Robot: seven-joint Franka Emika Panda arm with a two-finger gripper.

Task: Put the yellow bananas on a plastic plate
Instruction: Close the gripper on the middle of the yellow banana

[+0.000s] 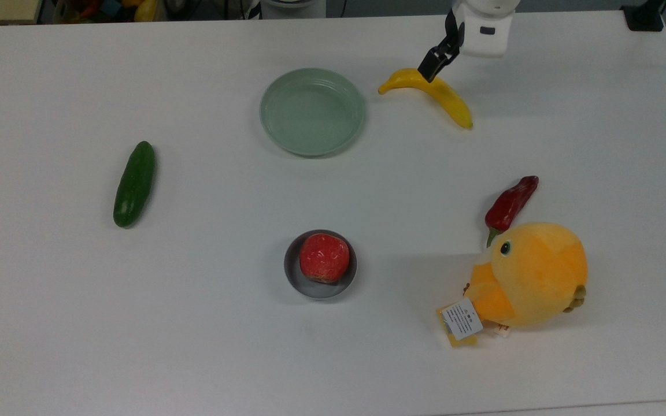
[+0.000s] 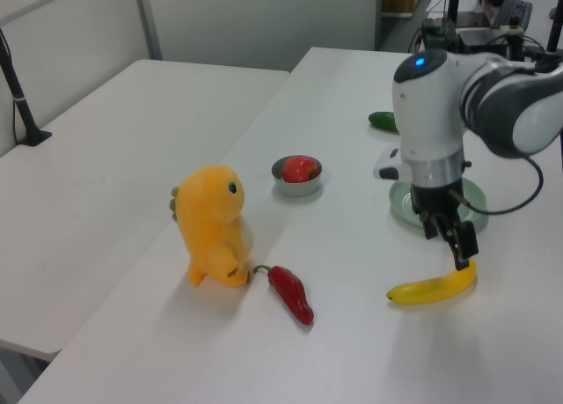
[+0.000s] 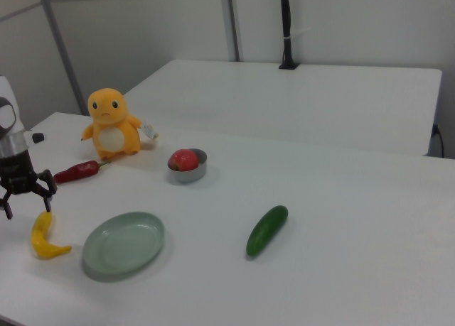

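Gripper: the gripper (image 3: pixel 27 200) hangs just above the banana's upper end, fingers spread apart with nothing between them; in the top view it (image 1: pixel 434 62) overlaps the banana's arch, and in the left view it (image 2: pixel 459 246) sits over the banana's right tip.
Banana: the banana (image 1: pixel 432 92) lies flat on the table, just to the top view's right of the plate, not touching it; its curve opens toward the plate side in the right view (image 3: pixel 43 236).
Plate: the mint-green plate (image 1: pixel 312 111) sits upright on the table with nothing in it; in the left view the arm stands in front of part of it (image 2: pixel 477 195).
Table: white table (image 1: pixel 206 323).
Cucumber: cucumber (image 1: pixel 134 184), well apart at the top view's left.
Bowl: small grey bowl (image 1: pixel 292 277) holding a red fruit (image 1: pixel 324 257), below the plate in the top view.
Pepper: red pepper (image 1: pixel 510 204), touching or just beside the plush.
Plush: orange plush (image 1: pixel 532 274) with a paper tag, at the top view's lower right.
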